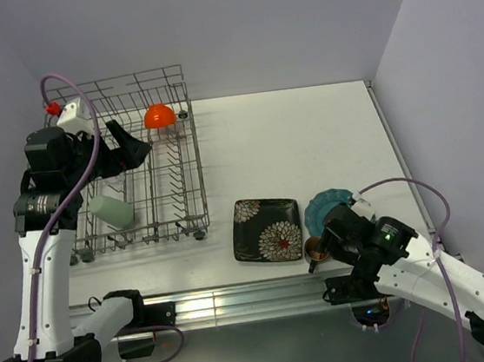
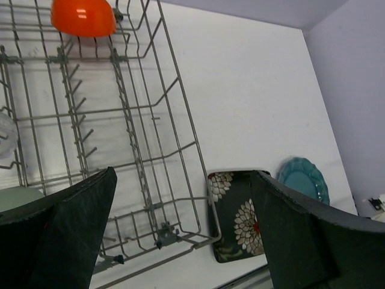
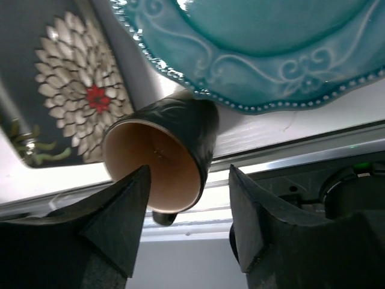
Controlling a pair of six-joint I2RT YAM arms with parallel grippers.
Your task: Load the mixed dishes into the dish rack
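My left gripper [image 1: 133, 143] hangs over the left half of the dish rack [image 1: 196, 164]. Its fingers are as wide apart as they go, and they hold nothing. The pale green cup [image 1: 112, 211] lies inside the dish rack in the near left part. It is below my left fingers and does not touch them. The orange bowl [image 1: 159, 115] sits in the far right corner of the dish rack.

Just to the right of the dish rack, the black square flowered plate [image 1: 267, 229] lies flat on the table [image 1: 307, 139]. Farther right is the small dark mug [image 3: 162, 156]. The teal round scalloped plate [image 1: 325, 206] is farthest from the dish rack.

My right gripper [image 3: 189, 180] is down at the mug. The mug stands upright between my two fingers, with its open mouth toward my wrist. The finger on the dish rack side is right at the rim. The other finger has a small gap beside it. So these fingers are partly open and are not squeezing the mug.

From the top, the mug is only a small brown spot. My right wrist view shows the mug standing upright, with its side next to the teal plate's edge. My left wrist view shows the tines, the bowl and both plates, but no mug. There the cup is only a pale sliver behind one finger.
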